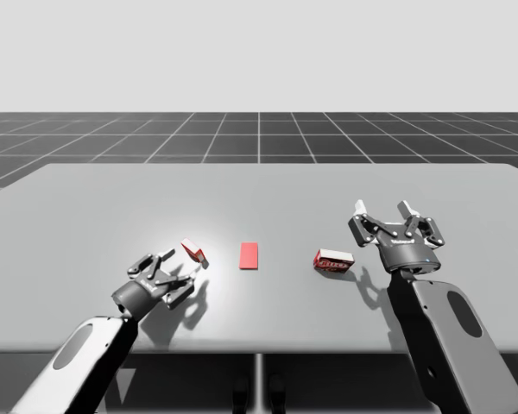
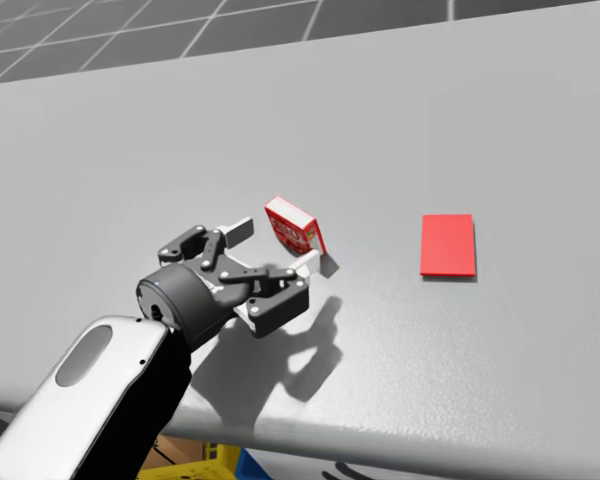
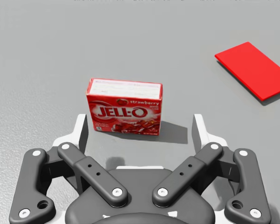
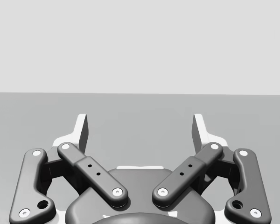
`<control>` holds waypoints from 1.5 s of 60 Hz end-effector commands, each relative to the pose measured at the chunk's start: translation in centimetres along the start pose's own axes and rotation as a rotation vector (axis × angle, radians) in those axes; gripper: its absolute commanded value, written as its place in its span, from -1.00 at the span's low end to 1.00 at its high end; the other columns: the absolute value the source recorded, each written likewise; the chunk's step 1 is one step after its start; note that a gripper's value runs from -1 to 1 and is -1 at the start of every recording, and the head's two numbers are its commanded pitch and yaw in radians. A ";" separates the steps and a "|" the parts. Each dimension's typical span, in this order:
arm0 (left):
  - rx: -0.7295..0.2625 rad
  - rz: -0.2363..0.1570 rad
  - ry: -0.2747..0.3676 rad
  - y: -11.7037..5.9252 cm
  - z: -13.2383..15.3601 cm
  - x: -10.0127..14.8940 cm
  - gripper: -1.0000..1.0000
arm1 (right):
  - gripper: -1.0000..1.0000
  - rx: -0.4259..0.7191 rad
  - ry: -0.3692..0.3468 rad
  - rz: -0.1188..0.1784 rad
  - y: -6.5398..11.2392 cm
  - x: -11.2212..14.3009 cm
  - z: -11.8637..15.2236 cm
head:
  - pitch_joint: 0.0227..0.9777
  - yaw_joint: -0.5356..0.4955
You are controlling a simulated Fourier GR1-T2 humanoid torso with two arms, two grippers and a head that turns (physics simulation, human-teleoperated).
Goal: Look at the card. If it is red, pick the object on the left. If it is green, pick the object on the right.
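Observation:
A flat red card lies in the middle of the grey table. To its left stands a small red box, upright on its edge. My left gripper is open just short of that box, its fingers apart and not touching it. To the right of the card stands a second red box, upright on the table. My right gripper is open, raised above the table to the right of that box, holding nothing.
The grey table stretches wide behind the objects and to both sides. Its front edge runs close under my left forearm. A dark gridded floor lies beyond the far edge.

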 end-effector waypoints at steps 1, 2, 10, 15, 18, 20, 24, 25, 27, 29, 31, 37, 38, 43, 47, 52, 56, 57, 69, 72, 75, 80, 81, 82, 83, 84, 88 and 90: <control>0.036 -0.006 0.010 0.4 -1.5 0.3 -1.00 | -1.00 0.000 0.000 0.004 0.0 -0.1 0.0 | 0.71 0.63; 0.049 -0.005 0.013 0.4 -1.7 0.4 -1.00 | -1.00 0.000 0.001 0.004 0.0 -0.1 0.0 | 0.71 0.62; 0.052 0.002 0.023 0.6 -2.7 0.6 -1.00 | -1.00 -0.002 0.002 0.006 0.0 -0.1 0.0 | 0.71 0.61; 0.049 0.012 0.027 0.7 -3.3 0.8 -1.00 | -1.00 -0.004 0.002 0.006 -0.1 -0.1 0.0 | 0.72 0.60; 0.049 0.018 0.029 0.8 -3.7 1.0 -1.00 | -1.00 -0.004 0.002 0.006 -0.1 -0.1 0.0 | 0.72 0.60; 0.049 0.025 0.031 0.8 -4.0 1.0 -1.00 | -1.00 -0.004 0.002 0.006 0.0 -0.1 0.0 | 0.72 0.60; 0.050 0.030 0.037 0.9 -4.5 1.1 -1.00 | -1.00 -0.004 0.001 0.006 -0.1 -0.1 0.0 | 0.72 0.60; 0.048 0.036 0.040 0.9 -4.7 1.1 -1.00 | -1.00 -0.005 0.001 0.006 -0.1 -0.1 0.0 | 0.72 0.60; 0.045 0.042 0.042 0.9 -4.9 1.1 -1.00 | -1.00 -0.005 0.001 0.006 -0.1 -0.1 0.0 | 0.72 0.59; 0.043 0.045 0.045 0.9 -5.0 1.1 -1.00 | -1.00 -0.006 0.000 0.006 -0.1 -0.1 0.0 | 0.72 0.59; 0.047 0.048 0.049 0.9 -5.3 1.1 -1.00 | -1.00 -0.006 -0.001 0.006 -0.1 -0.1 0.0 | 0.72 0.59; 0.038 0.064 0.075 0.9 -5.7 0.6 -1.00 | -1.00 -0.007 -0.001 0.006 -0.1 0.0 0.0 | 0.71 0.59; 0.032 0.066 0.084 0.9 -5.7 0.4 -1.00 | -1.00 -0.007 -0.002 0.006 -0.1 0.0 0.0 | 0.71 0.59; 0.020 0.062 0.105 0.8 -5.7 0.1 -0.96 | -1.00 -0.009 -0.002 0.006 -0.2 0.0 0.0 | 0.71 0.59; 0.014 0.057 0.108 0.6 -5.6 0.1 0.73 | -1.00 -0.009 -0.003 0.006 -0.2 0.0 0.0 | 0.69 0.59; 0.006 0.050 0.113 0.5 -5.6 0.0 0.96 | -1.00 -0.009 -0.003 0.007 -0.2 0.0 0.0 | 0.67 0.59; -0.002 0.047 0.114 0.4 -5.6 -0.1 0.98 | -1.00 -0.011 -0.004 0.007 -0.2 0.0 0.0 | 0.62 0.59; -0.004 0.047 0.114 0.4 -5.6 -0.1 1.00 | -1.00 -0.012 -0.004 0.007 -0.2 0.0 0.0 | 0.60 0.59; -0.014 0.035 0.114 0.3 -5.5 -0.2 1.00 | -1.00 -0.015 -0.004 0.009 -0.2 -0.1 -0.1 | 0.24 0.60; -0.016 0.032 0.115 0.2 -5.5 -0.2 1.00 | -1.00 -0.015 -0.004 0.009 -0.3 -0.1 0.0 | 0.13 0.61; -0.018 0.029 0.116 0.1 -5.5 -0.3 1.00 | -1.00 -0.015 -0.003 0.009 -0.3 -0.1 0.0 | 0.06 0.61; -0.022 0.027 0.117 0.1 -5.5 -0.3 1.00 | -1.00 -0.016 -0.005 0.010 -0.4 -0.1 0.0 | -0.04 0.62; -0.022 0.026 0.117 0.0 -5.5 -0.3 1.00 | -1.00 -0.017 -0.005 0.009 -0.4 -0.1 0.0 | -0.05 0.62; -0.023 0.025 0.116 0.0 -5.5 -0.3 0.98 | -1.00 -0.017 -0.004 0.008 -0.4 -0.1 0.0 | -0.07 0.63; -0.024 0.024 0.116 0.0 -5.5 -0.3 1.00 | -1.00 -0.017 -0.004 0.008 -0.4 -0.1 0.0 | -0.08 0.63; -0.025 0.024 0.115 0.0 -5.4 -0.3 0.99 | -1.00 -0.017 -0.003 0.008 -0.4 -0.1 0.0 | -0.09 0.63; -0.036 0.031 0.108 0.0 -5.3 0.0 1.00 | -1.00 -0.016 -0.003 0.010 -0.4 -0.2 0.0 | -0.11 0.64; -0.043 0.046 0.091 0.1 -5.2 0.6 1.00 | -1.00 -0.016 -0.003 0.009 -0.5 -0.2 0.0 | -0.12 0.64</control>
